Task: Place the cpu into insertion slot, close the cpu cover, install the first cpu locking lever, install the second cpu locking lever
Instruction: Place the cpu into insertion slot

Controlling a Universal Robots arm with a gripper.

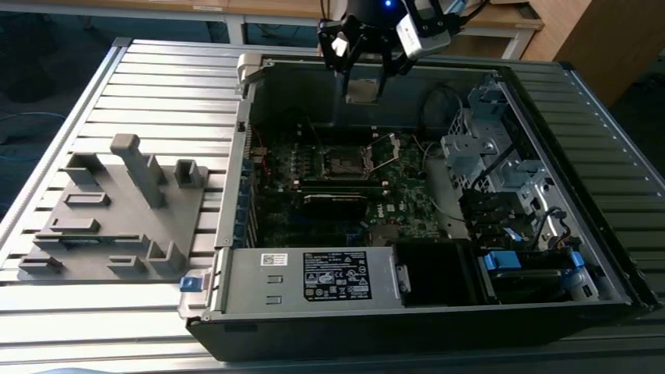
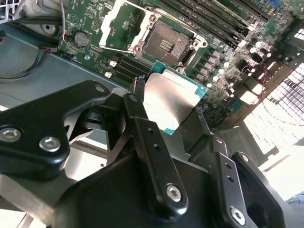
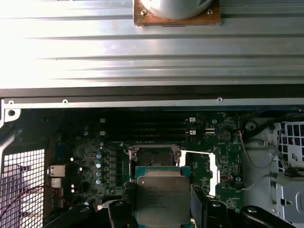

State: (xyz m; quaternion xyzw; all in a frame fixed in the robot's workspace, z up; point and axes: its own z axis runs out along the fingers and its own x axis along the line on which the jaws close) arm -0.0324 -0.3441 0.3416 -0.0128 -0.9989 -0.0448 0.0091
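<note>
My gripper (image 1: 362, 87) hangs above the open computer case, shut on the cpu (image 1: 360, 93), a flat square chip with a dull silver top and a green rim. In both wrist views the cpu (image 2: 172, 100) (image 3: 163, 198) sits between the two black fingers (image 2: 142, 128), held above the motherboard and off to one side of the insertion slot (image 2: 166, 43) (image 3: 154, 156). The slot (image 1: 341, 162) lies bare, showing its dark contact field. The cpu cover (image 2: 121, 23) (image 3: 209, 167) (image 1: 388, 149), a shiny metal frame, stands swung open beside the slot.
The case wall (image 1: 311, 78) rises close behind the gripper. A drive cage (image 1: 488, 152) and cables (image 1: 438, 105) fill the exterior view's right. A power supply box (image 1: 311, 276) sits at the front. A grey fixture with posts (image 1: 114, 210) lies outside on the slatted table.
</note>
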